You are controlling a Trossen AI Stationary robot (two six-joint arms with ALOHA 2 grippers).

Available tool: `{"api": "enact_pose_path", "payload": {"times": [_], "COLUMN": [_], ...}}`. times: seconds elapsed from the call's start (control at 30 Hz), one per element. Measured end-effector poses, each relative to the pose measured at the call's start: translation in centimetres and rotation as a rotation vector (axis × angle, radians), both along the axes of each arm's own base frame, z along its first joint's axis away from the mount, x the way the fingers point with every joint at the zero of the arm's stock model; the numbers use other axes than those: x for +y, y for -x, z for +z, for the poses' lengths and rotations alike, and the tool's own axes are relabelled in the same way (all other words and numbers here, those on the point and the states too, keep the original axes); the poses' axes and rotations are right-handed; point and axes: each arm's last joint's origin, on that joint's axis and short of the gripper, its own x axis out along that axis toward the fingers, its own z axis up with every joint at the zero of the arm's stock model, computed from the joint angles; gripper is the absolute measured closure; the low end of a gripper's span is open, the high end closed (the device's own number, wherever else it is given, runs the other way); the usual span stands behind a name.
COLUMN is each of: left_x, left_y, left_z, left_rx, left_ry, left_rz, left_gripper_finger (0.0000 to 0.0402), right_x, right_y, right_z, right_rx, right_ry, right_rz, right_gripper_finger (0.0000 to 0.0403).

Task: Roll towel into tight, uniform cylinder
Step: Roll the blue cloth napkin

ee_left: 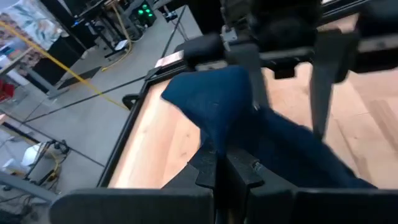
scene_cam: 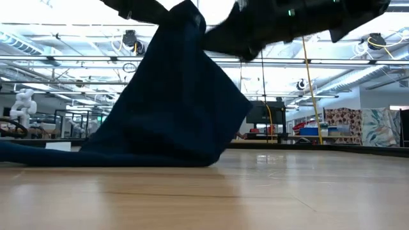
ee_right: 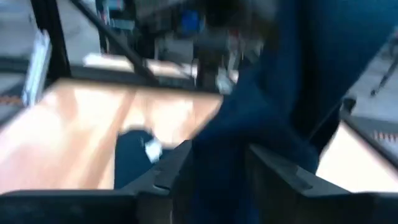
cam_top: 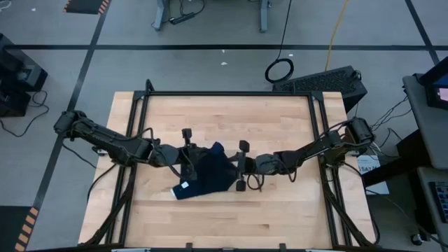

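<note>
Towel (scene_cam: 172, 102) peaked off table in low view, left gripper (ee_left: 225, 171) pinching it, right gripper (ee_right: 214, 168) spread around it.

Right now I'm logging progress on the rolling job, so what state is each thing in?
Towel: unrolled, bunched, one part lifted off the table, the rest trailing on the wood.
White tag: showing at the towel's low edge, lying on the table.
Left tool: shut on the towel, holding it up.
Right tool: open, towel between its fingers, not clamped.
Table: bare wood around the towel.
</note>
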Motion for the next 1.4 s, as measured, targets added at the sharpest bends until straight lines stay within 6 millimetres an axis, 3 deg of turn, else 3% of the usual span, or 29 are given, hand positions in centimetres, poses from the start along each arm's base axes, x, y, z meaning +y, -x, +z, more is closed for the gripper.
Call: {"api": "enact_pose_path", "payload": {"times": [0.37, 0.6, 0.83, 1.03, 1.2, 1.4], "left_x": [0.3, 0.4, 0.4, 0.7, 0.8, 0.8], "left_y": [0.4, 0.4, 0.4, 0.3, 0.3, 0.3], "left_z": [0.7, 0.6, 0.7, 0.7, 0.7, 0.6], "left_rx": [-0.069, -0.083, -0.094, -0.096, -0.096, -0.092], "left_ry": [0.088, 0.133, 0.157, 0.157, 0.157, 0.155], "left_rz": [0.091, 0.111, 0.119, 0.130, 0.135, 0.135], "left_gripper_finger": [0.0391, 0.0391, 0.0391, 0.0391, 0.0391, 0.0391], "right_x": [0.3, 0.9, 2.2, 4.4, 5.5, 5.3], "right_y": [2.8, 6.0, 9.4, 8.9, 7.5, 5.5], "right_z": [-4.4, -3.3, 0.1, 2.2, 0.6, -2.8], "right_rx": [0.474, 0.663, 0.645, 0.377, 0.308, 0.333], "right_ry": [-0.046, -0.050, -0.134, -0.234, -0.199, -0.143], "right_rz": [-0.159, -0.188, -0.188, -0.168, -0.215, -0.276], "right_gripper_finger": [0.0381, 0.0399, 0.0372, 0.0331, 0.0263, 0.0186]}}
